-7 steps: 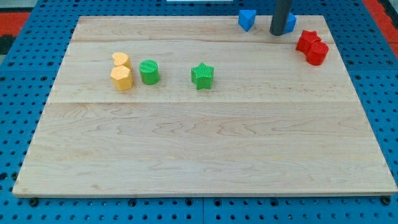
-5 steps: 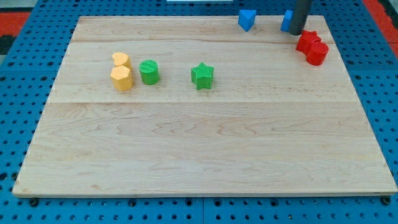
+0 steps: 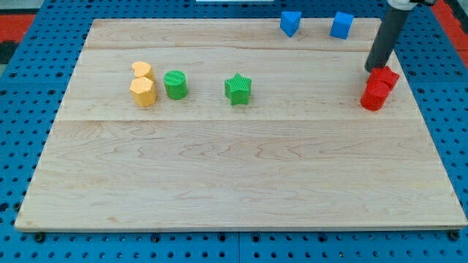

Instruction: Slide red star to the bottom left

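rod upright | my tip (image 3: 372,69) touching red star (image 3: 385,76), apparently

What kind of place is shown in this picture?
Probably a robotics lab bench: a wooden board lies on a blue perforated base, with small coloured blocks and my tip touching the red star.

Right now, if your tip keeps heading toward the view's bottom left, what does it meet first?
My tip sits at the upper edge of the red star and red cylinder; it would likely press those two first, though exact contact is unclear.
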You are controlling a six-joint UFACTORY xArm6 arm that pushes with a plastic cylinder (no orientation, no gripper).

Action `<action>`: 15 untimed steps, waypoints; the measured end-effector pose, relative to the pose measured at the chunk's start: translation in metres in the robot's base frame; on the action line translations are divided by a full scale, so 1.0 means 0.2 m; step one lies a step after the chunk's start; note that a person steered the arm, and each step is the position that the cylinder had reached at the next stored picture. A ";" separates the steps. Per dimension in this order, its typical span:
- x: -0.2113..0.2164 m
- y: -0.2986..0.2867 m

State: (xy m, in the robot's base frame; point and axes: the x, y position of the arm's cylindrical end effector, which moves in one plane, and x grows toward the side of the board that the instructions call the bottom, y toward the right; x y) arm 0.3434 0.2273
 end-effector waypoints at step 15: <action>0.27 -1.27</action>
State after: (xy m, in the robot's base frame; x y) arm 0.3981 -0.0261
